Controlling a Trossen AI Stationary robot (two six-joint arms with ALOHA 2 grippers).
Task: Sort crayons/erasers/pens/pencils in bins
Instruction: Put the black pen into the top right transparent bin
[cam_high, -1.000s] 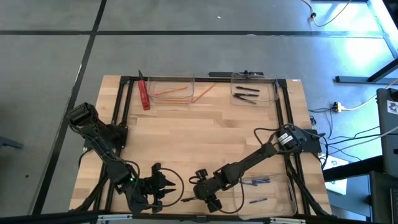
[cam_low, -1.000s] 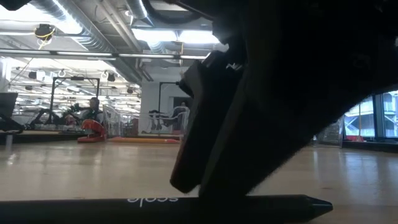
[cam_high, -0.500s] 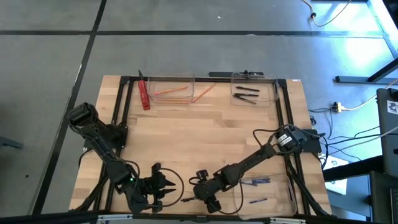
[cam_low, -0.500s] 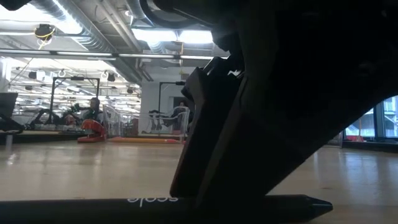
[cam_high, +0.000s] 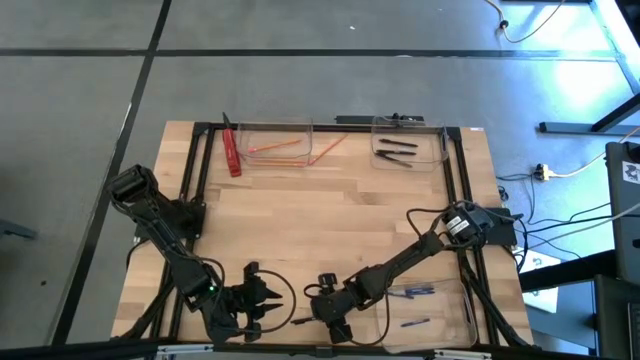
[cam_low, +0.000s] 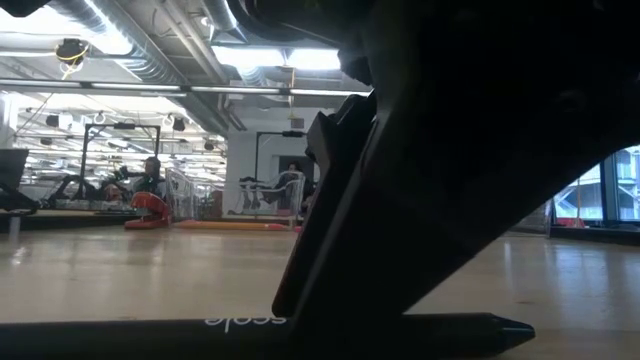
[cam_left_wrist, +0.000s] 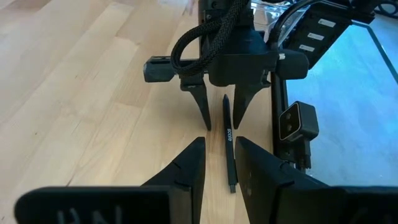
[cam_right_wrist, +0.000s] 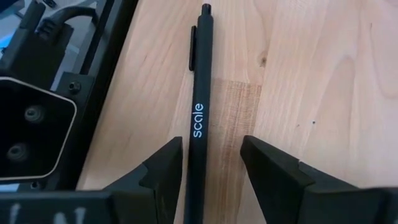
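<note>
A black pen (cam_right_wrist: 199, 93) printed "scale" lies flat on the wood near the table's front edge (cam_high: 303, 321). My right gripper (cam_right_wrist: 211, 149) slants down over it, open. One finger stands on each side of the barrel and the fingers lie along the pen, which is nearer one finger (cam_right_wrist: 165, 165). The low view shows that finger (cam_low: 300, 270) down at the pen (cam_low: 250, 328). My left gripper (cam_left_wrist: 219, 140) hangs open and empty above the table, just left of the pen, pointing toward the right gripper (cam_left_wrist: 222, 121).
A clear bin (cam_high: 275, 128) at the far edge holds orange pencils, and one pencil (cam_high: 332, 147) leans over its rim. A red bar (cam_high: 232, 152) lies left of it. The far right bin (cam_high: 440, 145) holds dark pens; the near right bin (cam_high: 465, 310) holds blue ones. A black frame rail (cam_right_wrist: 106, 43) runs beside the pen.
My right gripper has rolled a little about its own axis over the pen, still open. The pen has not moved.
</note>
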